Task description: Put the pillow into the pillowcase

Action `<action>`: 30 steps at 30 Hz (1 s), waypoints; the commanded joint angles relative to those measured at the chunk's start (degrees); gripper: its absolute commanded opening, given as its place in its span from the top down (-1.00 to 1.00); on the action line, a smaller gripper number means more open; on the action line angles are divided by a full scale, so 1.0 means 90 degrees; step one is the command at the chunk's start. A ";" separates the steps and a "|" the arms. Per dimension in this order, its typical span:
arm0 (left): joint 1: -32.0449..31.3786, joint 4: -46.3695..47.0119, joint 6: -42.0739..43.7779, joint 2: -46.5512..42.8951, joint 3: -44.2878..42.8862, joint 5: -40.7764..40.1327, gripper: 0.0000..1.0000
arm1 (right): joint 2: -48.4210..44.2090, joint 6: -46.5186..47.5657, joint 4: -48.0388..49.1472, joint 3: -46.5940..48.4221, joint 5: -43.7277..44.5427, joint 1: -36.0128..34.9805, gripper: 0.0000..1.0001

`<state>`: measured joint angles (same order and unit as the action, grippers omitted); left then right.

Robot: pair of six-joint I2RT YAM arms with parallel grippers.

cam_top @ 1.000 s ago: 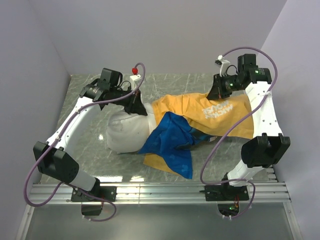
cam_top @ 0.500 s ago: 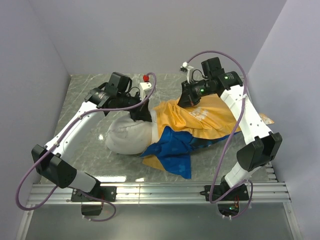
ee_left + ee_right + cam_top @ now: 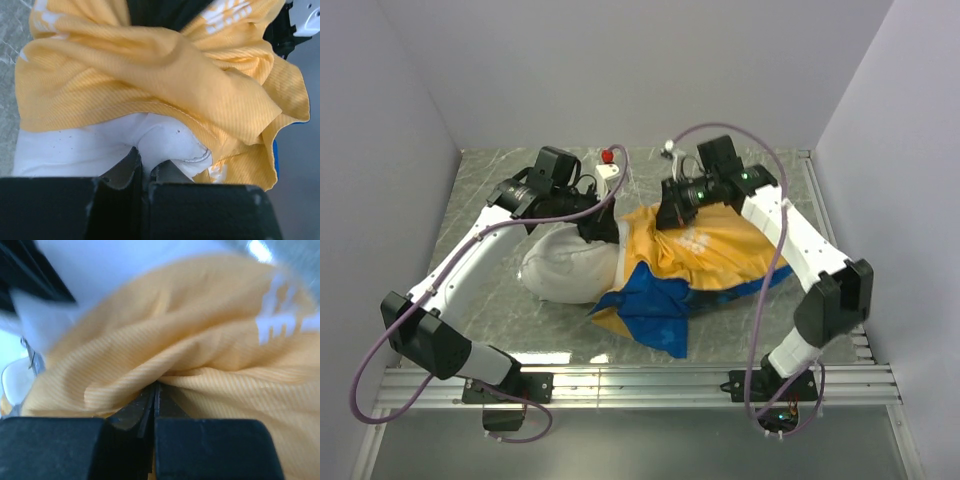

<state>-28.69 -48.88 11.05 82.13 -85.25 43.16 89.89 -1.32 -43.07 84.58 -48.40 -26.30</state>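
Observation:
The white pillow [image 3: 565,268] lies on the table's left half, its right end inside the pillowcase [image 3: 720,255]. The case is bunched, orange-yellow on top with white lettering, blue [image 3: 645,305] at the front. My left gripper [image 3: 602,228] is shut on a fold of the pillow [image 3: 150,145] right at the case's hemmed opening [image 3: 165,90]. My right gripper [image 3: 670,215] is shut on the case's orange fabric [image 3: 200,365] at its back edge, close to the left gripper. The pillow's right part is hidden under the case.
A marbled grey table [image 3: 490,200] is walled on the left, back and right. A metal rail [image 3: 640,385] runs along the near edge. Purple cables [image 3: 765,290] loop off both arms.
My right gripper has dragged the orange fabric leftward across the table toward the left gripper, bunching the case over the pillow. My left gripper shifted slightly right, still holding the pillow.

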 commanded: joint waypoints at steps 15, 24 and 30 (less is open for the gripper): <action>0.1751 0.3370 -0.3814 0.0600 0.0889 0.1249 0.99 | 0.0249 0.0556 0.0069 0.4421 0.1617 0.1467 -0.89; 0.1938 0.3157 -0.3319 0.0826 0.0470 0.1426 0.99 | -0.2400 0.1260 0.2089 -0.0225 0.3269 0.2424 -0.56; 0.1879 0.2532 -0.2712 0.0874 0.0098 0.1221 0.99 | -0.1805 0.1680 0.3289 -0.1545 0.2771 0.2639 -0.51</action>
<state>-11.68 -25.36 -17.45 90.61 -80.34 54.08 67.16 10.57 -19.90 75.85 -23.31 -3.29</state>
